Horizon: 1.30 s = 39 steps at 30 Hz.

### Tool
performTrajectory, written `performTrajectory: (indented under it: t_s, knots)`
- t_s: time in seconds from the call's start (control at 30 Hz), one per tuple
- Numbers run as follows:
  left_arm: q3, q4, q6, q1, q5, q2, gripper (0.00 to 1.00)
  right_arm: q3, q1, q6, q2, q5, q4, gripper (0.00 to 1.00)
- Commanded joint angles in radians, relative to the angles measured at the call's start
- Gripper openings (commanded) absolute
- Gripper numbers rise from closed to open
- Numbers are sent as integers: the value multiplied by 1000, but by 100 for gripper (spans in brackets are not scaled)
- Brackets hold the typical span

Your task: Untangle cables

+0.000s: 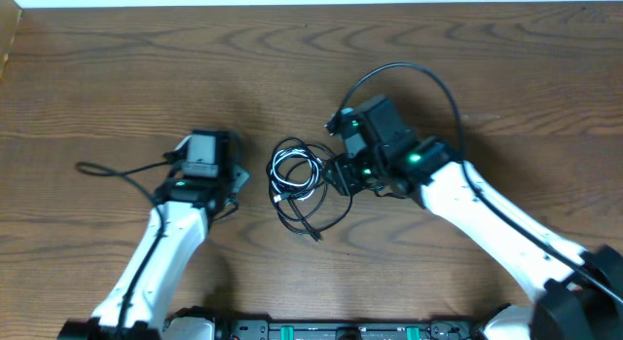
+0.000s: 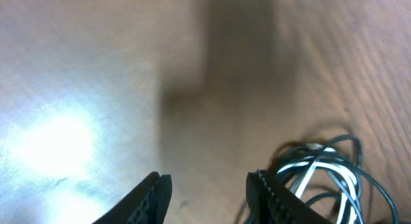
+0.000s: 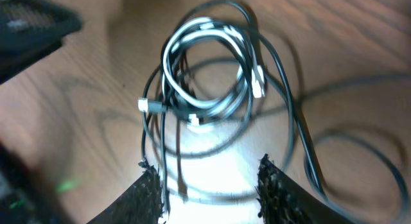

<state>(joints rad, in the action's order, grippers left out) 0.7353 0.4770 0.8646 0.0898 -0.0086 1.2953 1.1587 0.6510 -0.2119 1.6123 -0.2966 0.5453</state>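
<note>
The cables (image 1: 300,184) lie tangled in one small pile on the wooden table between my two arms. A white cable (image 1: 292,170) is coiled inside the loops of black cable (image 1: 313,220). My left gripper (image 1: 237,179) is open and empty just left of the pile. In the left wrist view the cables (image 2: 327,166) lie beside the right finger of this gripper (image 2: 209,179). My right gripper (image 1: 339,174) is open at the pile's right edge. In the right wrist view the coils (image 3: 205,76) lie just ahead of this gripper (image 3: 205,169), and black strands run between its fingers.
A thick black robot wire (image 1: 409,72) arcs over the right arm. Another thin wire (image 1: 107,170) trails left from the left arm. The table's far edge (image 1: 311,6) runs along the top. Part of the left arm (image 3: 32,22) shows in the right wrist view.
</note>
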Motion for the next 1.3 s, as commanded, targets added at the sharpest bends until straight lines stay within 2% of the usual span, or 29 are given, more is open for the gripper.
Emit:
performTrajectory:
  t_s: [0.0,0.2,0.4,0.5,0.63,0.97,1.07,1.27]
  knots:
    - [9,40,-66,-94,89,-71,45,3,46,31,87,0,-84,46]
    - [9,94,-106,-137,106,-161,45,3,114,34,270,-1,-338,45]
    - [9,106,-109,-137,106,-164,46,3,172,34,332,0,-423,52]
    - [9,108,-109,-137,106,-164,46,3,196,34,364,14,-472,48]
    - [9,124,-109,-137,106,-164,47,3,203,32,399,89,-483,36]
    - [9,131,-109,-137,106,-164,48,12,196,-4,389,114,-534,36]
    - [9,133,-109,-137,102,-162,56,20,187,-14,364,111,-526,36]
    - [9,136,-109,-137,102,-151,57,20,159,-16,353,134,-509,36]
